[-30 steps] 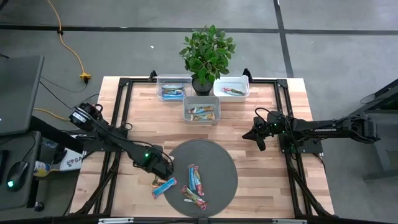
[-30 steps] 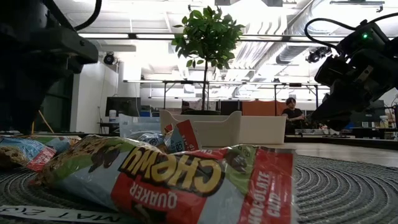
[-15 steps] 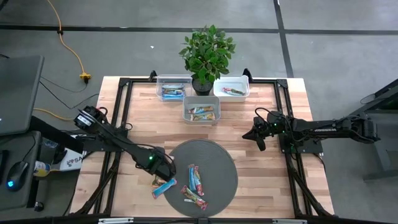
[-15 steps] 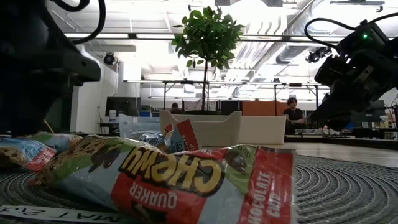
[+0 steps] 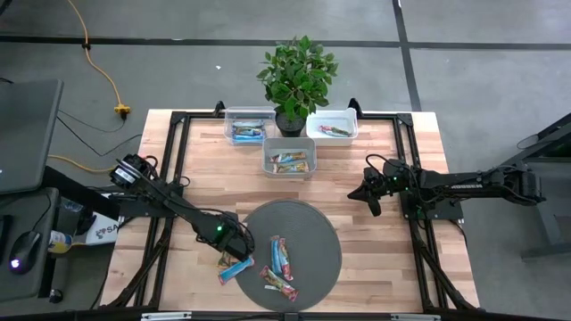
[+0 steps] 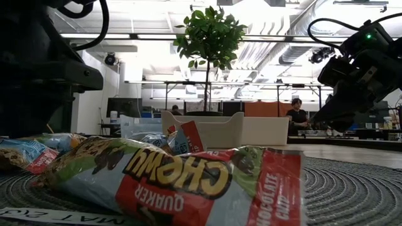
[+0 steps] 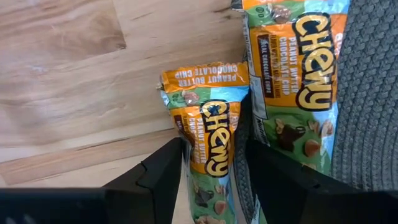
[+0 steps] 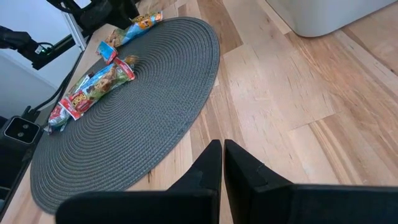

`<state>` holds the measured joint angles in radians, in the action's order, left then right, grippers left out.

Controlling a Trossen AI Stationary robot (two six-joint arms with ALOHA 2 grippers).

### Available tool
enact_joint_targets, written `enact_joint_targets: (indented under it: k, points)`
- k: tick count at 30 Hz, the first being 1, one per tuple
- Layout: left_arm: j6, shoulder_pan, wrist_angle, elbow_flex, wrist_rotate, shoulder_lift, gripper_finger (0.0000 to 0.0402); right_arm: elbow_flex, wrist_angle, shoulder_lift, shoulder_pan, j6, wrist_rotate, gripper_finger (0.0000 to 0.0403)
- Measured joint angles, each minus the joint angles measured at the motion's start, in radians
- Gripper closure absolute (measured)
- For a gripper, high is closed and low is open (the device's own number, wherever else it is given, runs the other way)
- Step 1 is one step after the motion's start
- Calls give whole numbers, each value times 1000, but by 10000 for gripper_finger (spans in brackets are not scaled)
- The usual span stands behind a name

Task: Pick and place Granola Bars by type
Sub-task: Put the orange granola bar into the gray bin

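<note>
At mat edge (image 7: pixel 367 93), open left pincer (image 7: pixel 214 165) astride "CHEWY Peanut Butter Choc Chip" bar (image 7: pixel 208 134); right pincer (image 8: pixel 222 163) closed

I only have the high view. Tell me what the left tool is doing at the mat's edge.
Observer: In the left wrist view, the left tool is open, with its fingers on either side of an orange-labelled Chewy bar lying mostly on the wooden table.
Operator: Check the neighbouring bar.
Observer: The second bar has the same orange label and lies alongside, partly on the grey mat.
Operator: Report the right tool.
Observer: The right tool is shut and empty, above the table beside the mat.
</note>
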<state>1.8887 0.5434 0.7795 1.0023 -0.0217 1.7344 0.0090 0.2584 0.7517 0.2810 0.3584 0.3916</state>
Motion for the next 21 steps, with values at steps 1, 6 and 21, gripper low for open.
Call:
enact_joint_targets:
  k: [1, 6, 21]
  points:
    - [-2, 0, -1, 0, 1, 0, 224, 0, 0, 0, 0, 0, 0, 403]
    - [-6, 0, -7, 0, 9, 1, 253, 0, 0, 0, 0, 0, 0, 403]
    - [-55, 0, -6, 0, 32, 1, 341, 0, 0, 0, 0, 0, 0, 403]
